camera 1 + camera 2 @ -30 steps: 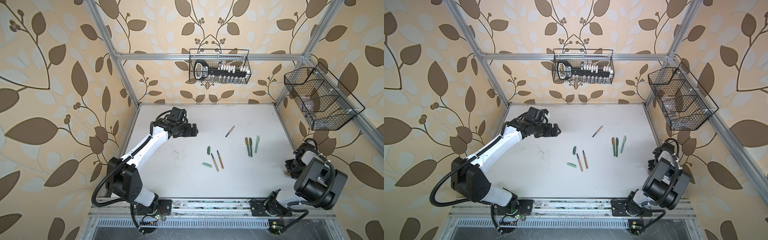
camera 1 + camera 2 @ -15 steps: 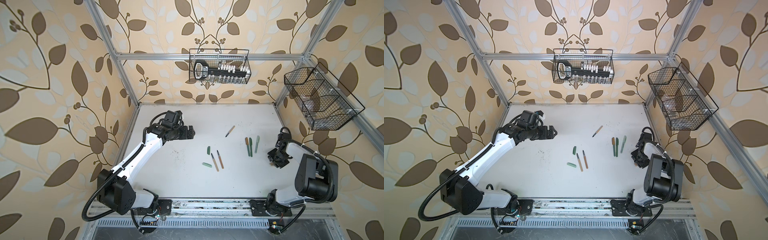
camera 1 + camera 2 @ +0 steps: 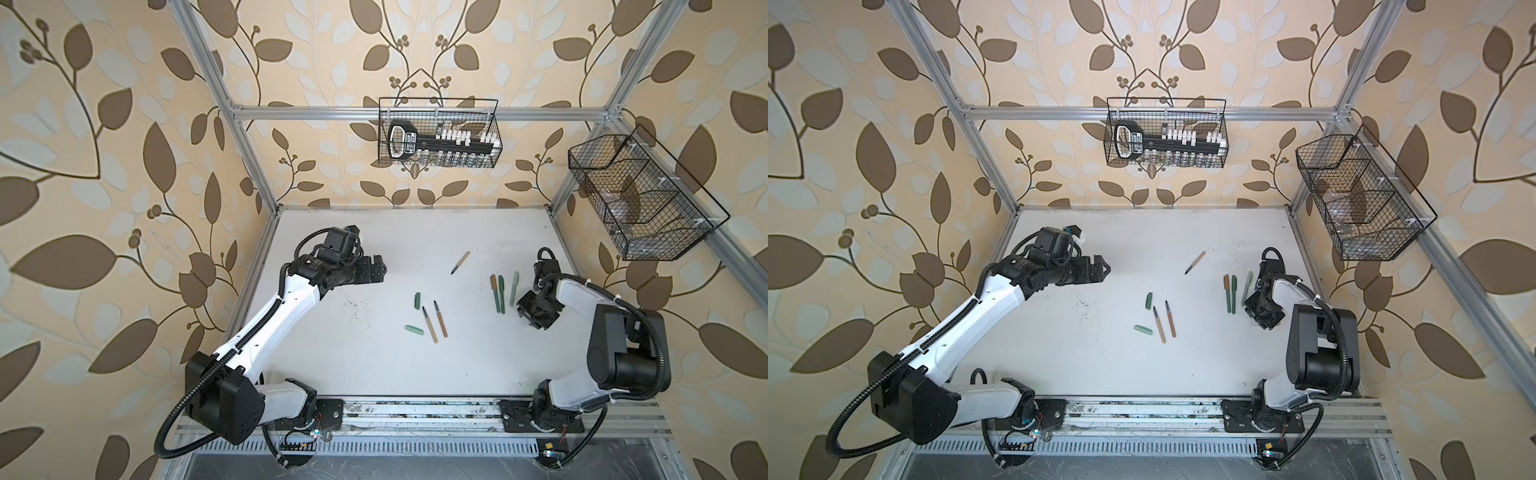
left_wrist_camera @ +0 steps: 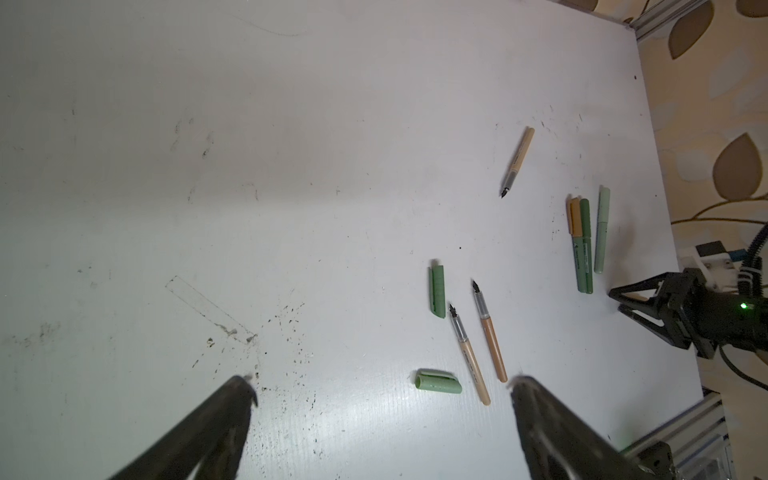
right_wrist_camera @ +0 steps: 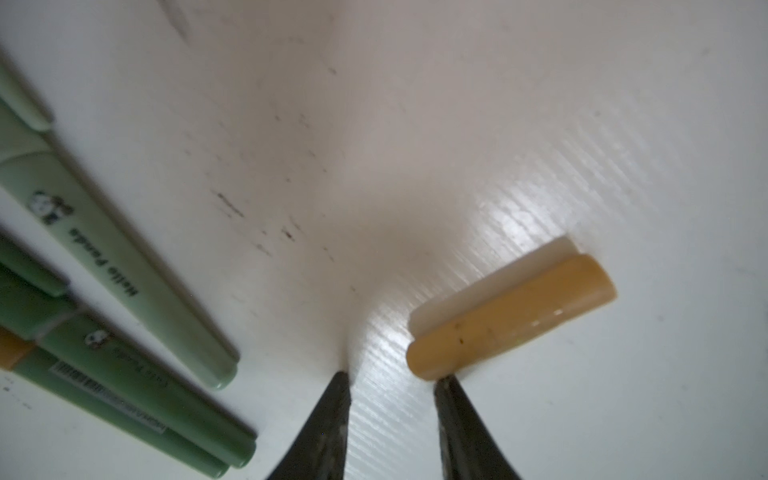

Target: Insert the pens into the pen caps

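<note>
The tan cap [image 5: 511,316] looks smooth plastic, the table [image 5: 498,124] glossy and ribbed.

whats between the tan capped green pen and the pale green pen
A dark green capped pen, lying against the tan-capped pen and apart from the pale green pen. The left wrist view shows this most clearly.

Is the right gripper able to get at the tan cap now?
Probably yes: the tan cap lies just beside the right gripper, whose jaws stand apart and empty; nothing blocks it.
</note>
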Robot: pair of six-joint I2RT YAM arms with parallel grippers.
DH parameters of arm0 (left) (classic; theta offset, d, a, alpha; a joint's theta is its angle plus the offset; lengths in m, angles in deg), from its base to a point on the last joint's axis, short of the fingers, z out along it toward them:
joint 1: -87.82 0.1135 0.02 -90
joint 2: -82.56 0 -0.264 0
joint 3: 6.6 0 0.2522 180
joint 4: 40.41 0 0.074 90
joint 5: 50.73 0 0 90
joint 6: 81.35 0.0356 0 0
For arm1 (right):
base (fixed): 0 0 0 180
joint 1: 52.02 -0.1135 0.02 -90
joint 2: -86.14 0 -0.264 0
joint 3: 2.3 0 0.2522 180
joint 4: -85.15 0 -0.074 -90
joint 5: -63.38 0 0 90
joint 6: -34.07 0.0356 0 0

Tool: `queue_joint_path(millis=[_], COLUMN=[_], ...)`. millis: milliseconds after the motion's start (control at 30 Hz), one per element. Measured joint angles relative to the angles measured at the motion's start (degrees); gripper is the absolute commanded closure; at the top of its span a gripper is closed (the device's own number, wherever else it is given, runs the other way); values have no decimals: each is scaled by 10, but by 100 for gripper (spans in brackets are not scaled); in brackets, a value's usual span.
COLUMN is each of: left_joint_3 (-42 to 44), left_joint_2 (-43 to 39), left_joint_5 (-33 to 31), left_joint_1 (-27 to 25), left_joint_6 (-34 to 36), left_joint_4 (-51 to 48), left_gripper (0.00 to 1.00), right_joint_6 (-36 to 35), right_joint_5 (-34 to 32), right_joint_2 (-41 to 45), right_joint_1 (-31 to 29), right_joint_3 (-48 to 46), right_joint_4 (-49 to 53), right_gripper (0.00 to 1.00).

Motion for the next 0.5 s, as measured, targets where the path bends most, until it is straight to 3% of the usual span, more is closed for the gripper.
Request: queue_joint_path(millis=[100, 233, 500], left_joint_3=[5, 13, 25], left_joint_2=[-10, -16, -25], left_joint_5=[0, 0, -1], left_joint_1=[0, 0, 0], left_joint_6=[0, -1, -5], left_joint_4=[1, 7, 13], left_gripper=[1, 1, 1], right_joint_6=[-17, -34, -61], right_joint_5=[5, 9, 13], right_joint_2=[-1, 2, 3], right_joint_1=[6, 42, 125], right_joint_3=[13, 31, 31], right_joint_4=[12, 20, 32], right_gripper=[49, 42, 41])
